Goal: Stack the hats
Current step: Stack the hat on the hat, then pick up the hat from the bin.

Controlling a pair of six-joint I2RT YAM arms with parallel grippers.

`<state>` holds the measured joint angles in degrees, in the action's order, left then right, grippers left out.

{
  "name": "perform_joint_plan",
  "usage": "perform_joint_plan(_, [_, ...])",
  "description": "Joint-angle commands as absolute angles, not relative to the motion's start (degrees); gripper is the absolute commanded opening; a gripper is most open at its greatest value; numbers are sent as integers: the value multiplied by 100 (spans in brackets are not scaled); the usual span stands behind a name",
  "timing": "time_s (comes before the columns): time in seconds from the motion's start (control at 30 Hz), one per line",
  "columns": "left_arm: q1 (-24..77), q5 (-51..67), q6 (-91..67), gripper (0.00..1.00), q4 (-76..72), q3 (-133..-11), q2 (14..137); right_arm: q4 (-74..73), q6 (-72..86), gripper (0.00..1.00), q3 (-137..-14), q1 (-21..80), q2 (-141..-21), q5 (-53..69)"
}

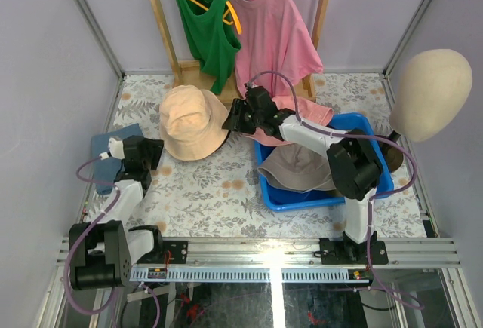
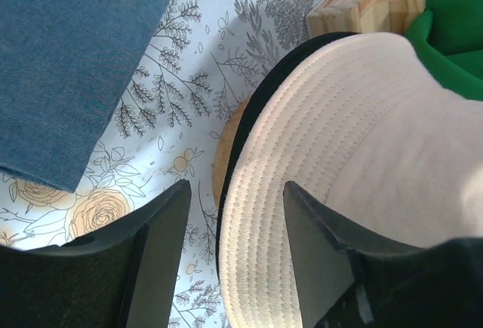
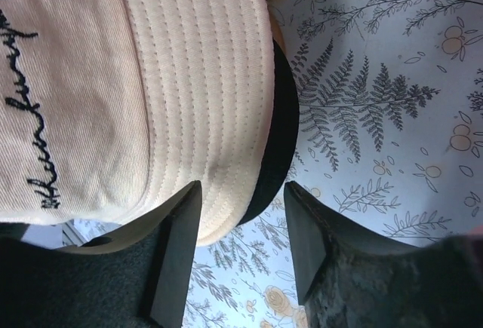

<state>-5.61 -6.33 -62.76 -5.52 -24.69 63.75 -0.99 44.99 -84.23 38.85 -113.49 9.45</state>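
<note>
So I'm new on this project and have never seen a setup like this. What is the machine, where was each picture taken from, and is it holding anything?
These are two small robot arms bolted at the near edge of a flowered table. The wide picture comes from a fixed camera above and behind them. The other two come from a camera on each wrist, looking past that arm's own two fingers.

On the table, a beige bucket hat sits on top of a black hat, of which only the rim shows. A blue tub holds a grey-taupe hat and a pink one. A blue cloth item, perhaps a cap, lies at the left.

The left tool and the right tool sit on opposite sides of the beige hat's brim, fingers apart, gripping nothing.
</note>
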Motion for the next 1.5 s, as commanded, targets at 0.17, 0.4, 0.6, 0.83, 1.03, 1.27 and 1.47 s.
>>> perform_joint_plan(0.17, [-537,-1443,-6556,57,277,-2980,5548,-650,3792,64,-8444,3842,-10563,1066])
perform_joint_plan(0.4, [-446,-1774,-6527,59,711,-3503,5046,-918,3443,68,-8729,3858,-10033,1174])
perform_joint_plan(0.6, [41,-2070,-5900,60,765,-4235,5145,-1840,2617,72,-9208,3854,-9635,175])
perform_joint_plan(0.83, [1096,-2410,-4852,62,712,-5134,5960,-2845,1767,81,-9769,3672,-9904,-1533])
perform_joint_plan(1.03, [1510,-2461,-4331,62,696,-5572,6312,-3099,1580,86,-9974,3233,-10318,-1851])
perform_joint_plan(1.27, [1686,-2451,-3969,62,678,-5750,6378,-3202,1467,87,-10070,2967,-10688,-1929])
perform_joint_plan(1.47, [1716,-2414,-3812,62,596,-5818,6378,-3216,1502,86,-9809,2840,-10772,-1763])
